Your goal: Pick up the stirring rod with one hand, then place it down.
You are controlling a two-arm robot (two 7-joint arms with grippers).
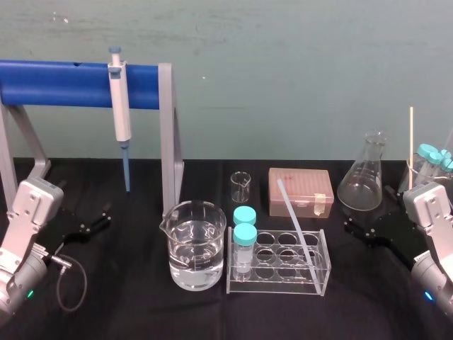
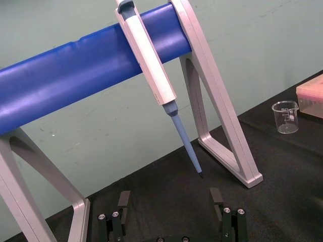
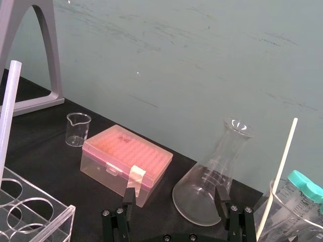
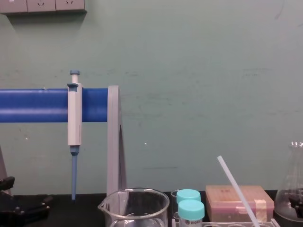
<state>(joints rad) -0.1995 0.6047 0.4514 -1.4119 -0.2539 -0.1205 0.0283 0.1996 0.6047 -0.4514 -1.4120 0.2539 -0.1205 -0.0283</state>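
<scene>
The stirring rod [image 1: 297, 223] is a thin translucent white rod leaning in the clear tube rack [image 1: 276, 287] at the table's middle, its top tilted toward the back left. It also rises at the edge of the right wrist view [image 3: 7, 116] and in the chest view [image 4: 236, 189]. My left gripper [image 1: 95, 221] rests open and empty at the far left, under the pipette stand [image 2: 170, 201]. My right gripper [image 1: 364, 225] rests open and empty at the right, in front of the conical flask [image 3: 175, 199], well clear of the rod.
A water-filled beaker [image 1: 196, 244] stands left of the rack, which holds two teal-capped tubes [image 1: 245, 237]. Behind are a small beaker [image 1: 241, 185], a pink tip box [image 1: 301, 191] and a conical flask [image 1: 362, 180]. A pipette [image 1: 120, 106] hangs on the blue stand. A cream stick [image 1: 410, 138] stands far right.
</scene>
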